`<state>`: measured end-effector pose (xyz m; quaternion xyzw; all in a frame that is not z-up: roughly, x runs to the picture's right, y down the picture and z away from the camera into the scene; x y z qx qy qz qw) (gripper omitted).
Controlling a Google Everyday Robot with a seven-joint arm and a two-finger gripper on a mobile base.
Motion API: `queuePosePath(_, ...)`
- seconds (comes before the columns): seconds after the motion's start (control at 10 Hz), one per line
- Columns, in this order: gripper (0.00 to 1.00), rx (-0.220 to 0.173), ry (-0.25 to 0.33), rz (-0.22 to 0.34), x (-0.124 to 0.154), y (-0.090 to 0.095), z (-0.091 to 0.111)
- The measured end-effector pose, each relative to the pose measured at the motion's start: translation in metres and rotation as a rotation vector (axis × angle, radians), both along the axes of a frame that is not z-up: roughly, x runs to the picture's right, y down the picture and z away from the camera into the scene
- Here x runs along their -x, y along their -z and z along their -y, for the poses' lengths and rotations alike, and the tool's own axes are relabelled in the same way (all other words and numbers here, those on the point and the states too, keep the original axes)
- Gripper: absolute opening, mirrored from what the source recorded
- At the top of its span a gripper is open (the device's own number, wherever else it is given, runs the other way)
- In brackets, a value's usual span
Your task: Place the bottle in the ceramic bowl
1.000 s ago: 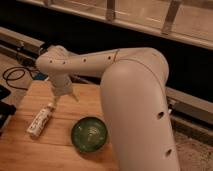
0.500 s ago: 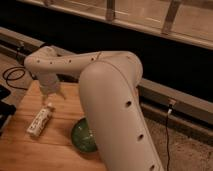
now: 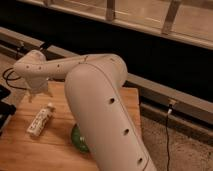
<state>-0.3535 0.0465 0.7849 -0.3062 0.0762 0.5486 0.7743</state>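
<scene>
— Where did we find the gripper [image 3: 40, 91]?
— Hanging from the white arm [image 3: 95, 100] over the far left part of the wooden table [image 3: 30, 155], near the bottle's [image 3: 41, 120] cap end. It was partly open.
— And the bottle?
— We saw it lying flat on the table, left of the green ceramic bowl [image 3: 77, 141] and apart from it. The arm half hid the bowl.

The white arm [image 3: 107, 115] comes up thick from the near edge of the table [image 3: 25, 155], bends at a rounded elbow (the widest part) and stretches to the left. Its gripper [image 3: 39, 94] points downward over the far left corner.
</scene>
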Motion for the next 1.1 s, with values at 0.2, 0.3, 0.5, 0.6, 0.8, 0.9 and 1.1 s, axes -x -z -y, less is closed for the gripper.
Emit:
queuePosePath(0.2, 0.65, 0.004, 0.001, -0.011, -0.005, 0.000, -0.001)
queuePosePath(0.3, 0.65, 0.017, 0.011, -0.026, -0.010, -0.001, -0.008)
queuePosePath(0.5, 0.65, 0.055, 0.016, -0.042, -0.015, -0.007, -0.023)
queuePosePath(0.6, 0.65, 0.089, 0.009, -0.051, -0.017, -0.017, -0.032)
queuePosePath(0.8, 0.65, 0.130, 0.002, -0.060, -0.017, -0.027, -0.041)
queuePosePath(0.9, 0.65, 0.152, -0.001, -0.060, -0.016, -0.031, -0.047)
queuePosePath(1.1, 0.65, 0.194, -0.010, -0.059, -0.013, -0.040, -0.060)
